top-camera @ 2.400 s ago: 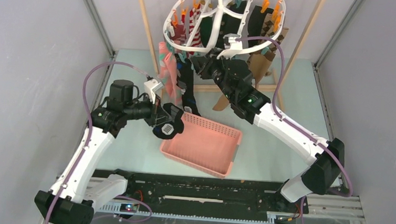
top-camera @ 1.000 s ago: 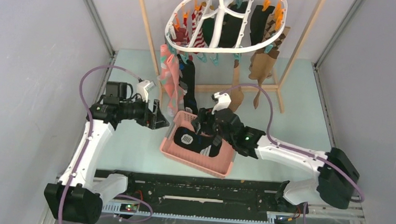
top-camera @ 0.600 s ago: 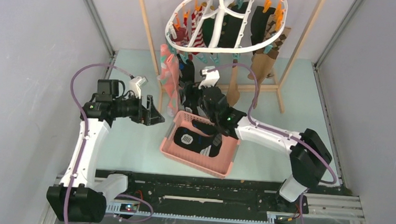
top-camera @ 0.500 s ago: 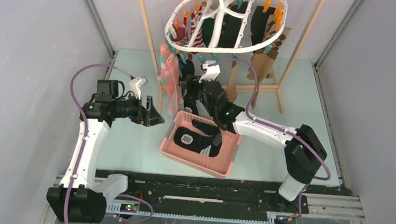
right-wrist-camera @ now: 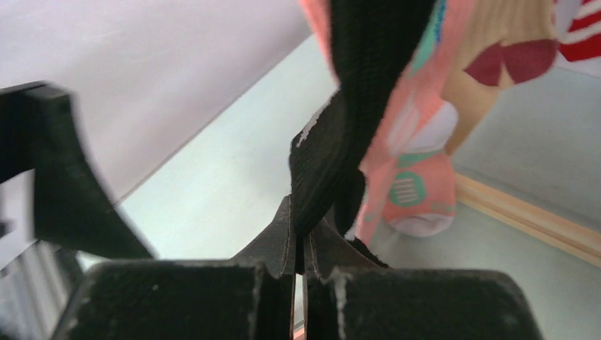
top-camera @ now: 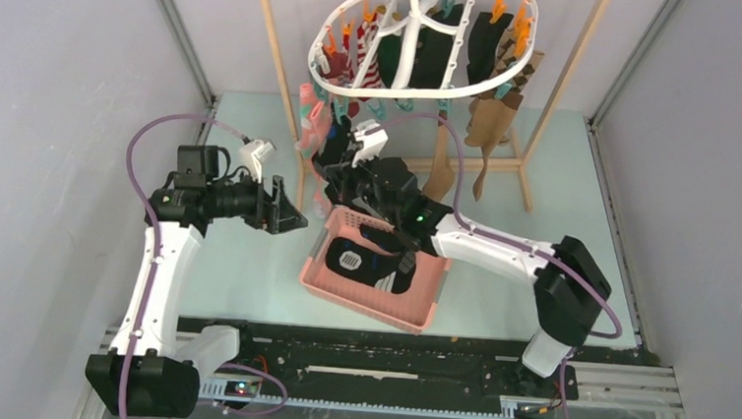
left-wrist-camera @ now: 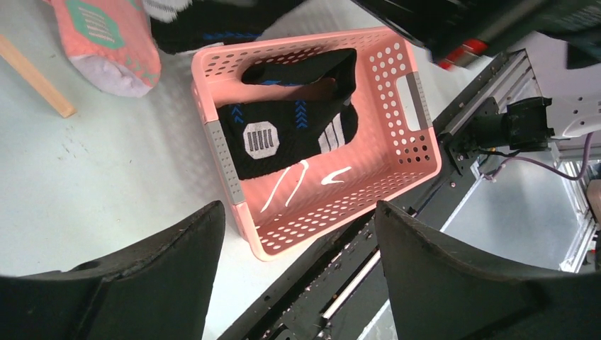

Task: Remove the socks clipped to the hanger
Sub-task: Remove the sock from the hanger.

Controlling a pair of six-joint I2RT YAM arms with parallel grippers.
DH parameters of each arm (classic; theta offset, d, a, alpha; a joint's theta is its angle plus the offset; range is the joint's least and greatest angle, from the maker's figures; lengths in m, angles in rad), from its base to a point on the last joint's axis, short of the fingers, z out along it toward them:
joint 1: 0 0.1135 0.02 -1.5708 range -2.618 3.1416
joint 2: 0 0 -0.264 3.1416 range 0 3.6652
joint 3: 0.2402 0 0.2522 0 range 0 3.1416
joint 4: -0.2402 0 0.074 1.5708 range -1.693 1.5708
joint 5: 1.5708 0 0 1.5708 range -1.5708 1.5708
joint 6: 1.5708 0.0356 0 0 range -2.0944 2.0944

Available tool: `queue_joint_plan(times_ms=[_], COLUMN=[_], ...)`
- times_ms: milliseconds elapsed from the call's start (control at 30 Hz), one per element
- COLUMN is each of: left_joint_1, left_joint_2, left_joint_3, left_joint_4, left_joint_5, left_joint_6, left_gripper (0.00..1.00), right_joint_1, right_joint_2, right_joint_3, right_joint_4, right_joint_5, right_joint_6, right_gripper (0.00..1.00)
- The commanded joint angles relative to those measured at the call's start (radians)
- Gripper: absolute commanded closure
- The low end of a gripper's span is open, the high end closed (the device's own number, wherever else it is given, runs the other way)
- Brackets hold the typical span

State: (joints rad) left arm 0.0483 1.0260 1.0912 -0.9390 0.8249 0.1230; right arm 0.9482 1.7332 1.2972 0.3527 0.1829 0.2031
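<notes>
One wrist view alone shows the right end effector (right-wrist-camera: pixel 300 227) pinching a black sock (right-wrist-camera: pixel 368 71).

Black sock (right-wrist-camera: pixel 365 64), pink basket (left-wrist-camera: pixel 388 71)

Socks (top-camera: pixel 427 54) hang from white hanger (top-camera: pixel 408 20).

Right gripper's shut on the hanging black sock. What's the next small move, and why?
Probably pull the right gripper down toward the basket. It pinches the black sock partway up, and the sock hangs from the hanger, so a tug should free it.
</notes>
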Motion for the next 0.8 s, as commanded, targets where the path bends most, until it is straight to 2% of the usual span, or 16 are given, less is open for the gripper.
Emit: queue_joint_plan(times_ms=[0, 333, 600, 667, 767], left_joint_1=[0.009, 0.008, 0.009, 0.009, 0.007], left_joint_2=[-0.004, -0.007, 0.023, 0.034, 0.041], left_joint_3=[0.076, 0.135, 0.17, 0.171, 0.167], left_joint_4=[0.008, 0.02, 0.028, 0.028, 0.025], left_joint_5=[0.046, 0.183, 0.249, 0.275, 0.323], left_joint_6=[0.021, 0.052, 0.1, 0.106, 0.113], left_gripper=[0.18, 0.11, 0.11, 0.14, 0.29], right_joint_1=[0.033, 0.041, 0.05, 0.05, 0.05], right_joint_2=[-0.166, -0.288, -0.304, -0.305, -0.304], right_joint_3=[-0.034, -0.108, -0.125, -0.125, -0.125], right_joint_4=[0.034, 0.025, 0.057, 0.057, 0.063], right_joint_5=[-0.117, -0.408, -0.508, -0.514, -0.526], right_joint_6=[0.013, 0.206, 0.304, 0.322, 0.348], right_gripper=[1.0, 1.0, 1.0, 1.0, 1.0])
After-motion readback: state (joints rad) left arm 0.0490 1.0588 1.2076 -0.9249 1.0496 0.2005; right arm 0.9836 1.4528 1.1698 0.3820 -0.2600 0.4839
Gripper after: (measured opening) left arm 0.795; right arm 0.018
